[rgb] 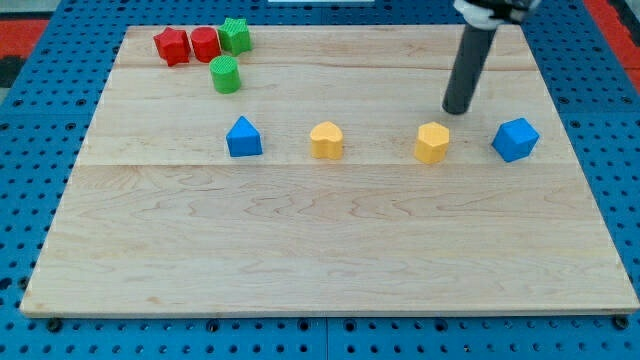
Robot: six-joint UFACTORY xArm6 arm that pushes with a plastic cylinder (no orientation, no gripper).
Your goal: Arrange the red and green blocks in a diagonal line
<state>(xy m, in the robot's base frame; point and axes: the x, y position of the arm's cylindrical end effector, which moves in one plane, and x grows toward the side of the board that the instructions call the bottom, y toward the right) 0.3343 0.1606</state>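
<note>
A red star block [171, 45] and a red block [205, 43] sit side by side at the board's top left. A green star block [235, 35] touches the red block on its right. A green cylinder [226, 74] stands just below them. My tip [458, 109] is on the board at the view's upper right, far from the red and green blocks, just above and right of a yellow hexagonal block [432, 142].
A blue triangular block [244, 137], a yellow heart-like block [326, 140], the yellow hexagonal block and a blue cube-like block [515, 139] lie in a row across the middle of the wooden board [330, 250]. Blue pegboard [30, 150] surrounds the board.
</note>
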